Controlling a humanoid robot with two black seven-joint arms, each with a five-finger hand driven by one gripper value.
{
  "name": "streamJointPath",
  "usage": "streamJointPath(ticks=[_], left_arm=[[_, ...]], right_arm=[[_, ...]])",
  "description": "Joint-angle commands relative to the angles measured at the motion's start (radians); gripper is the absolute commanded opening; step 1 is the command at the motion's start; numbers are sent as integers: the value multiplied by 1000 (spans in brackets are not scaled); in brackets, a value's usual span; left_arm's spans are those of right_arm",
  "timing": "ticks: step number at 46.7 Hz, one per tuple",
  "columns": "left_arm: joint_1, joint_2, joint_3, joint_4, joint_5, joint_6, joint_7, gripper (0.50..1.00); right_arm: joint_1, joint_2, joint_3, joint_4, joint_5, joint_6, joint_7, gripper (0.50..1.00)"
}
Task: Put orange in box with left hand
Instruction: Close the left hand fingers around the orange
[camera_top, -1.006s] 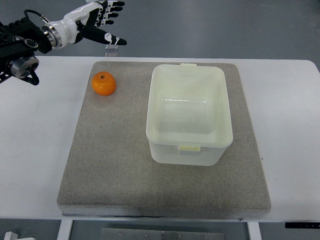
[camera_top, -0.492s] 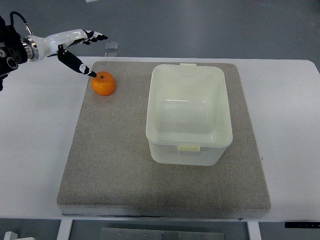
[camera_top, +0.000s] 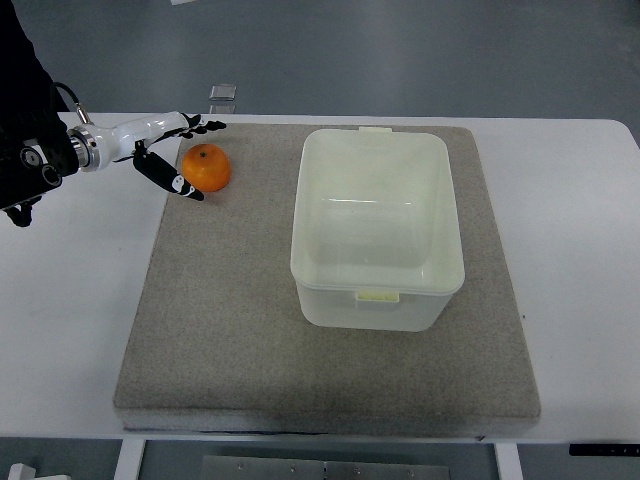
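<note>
Left hand spread wide, holding nothing, thumb and fingers bracketing the orange from its left. One orange: round, dimpled skin, dark stem spot, on the mat's far-left corner. One box: pale translucent plastic, rounded rectangle, lidless, right of the orange. One grey felt-like mat, on a white table.

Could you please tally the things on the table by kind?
Orange: 1
White plastic box: 1
Grey mat: 1
Small clear object at the far table edge: 1
Total: 4
</note>
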Motion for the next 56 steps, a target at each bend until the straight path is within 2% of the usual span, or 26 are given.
streamJointPath(ticks=[1,12,29,40,56], left_arm=[[11,-21,3,28,4,0,0,986],[-16,-25,-2,55,70,12,0,981],[-27,-76,0,75,337,69,0,979],[-22,-119,4,152,342,77,-2,973],[-21,-121,9,160,360,75,-12,958]], right_arm=[[0,0,0,0,0,0,0,944],[0,0,0,0,0,0,0,944],[0,0,0,0,-2,0,0,944],[0,0,0,0,0,0,-1,944],[0,0,0,0,0,0,-1,944]])
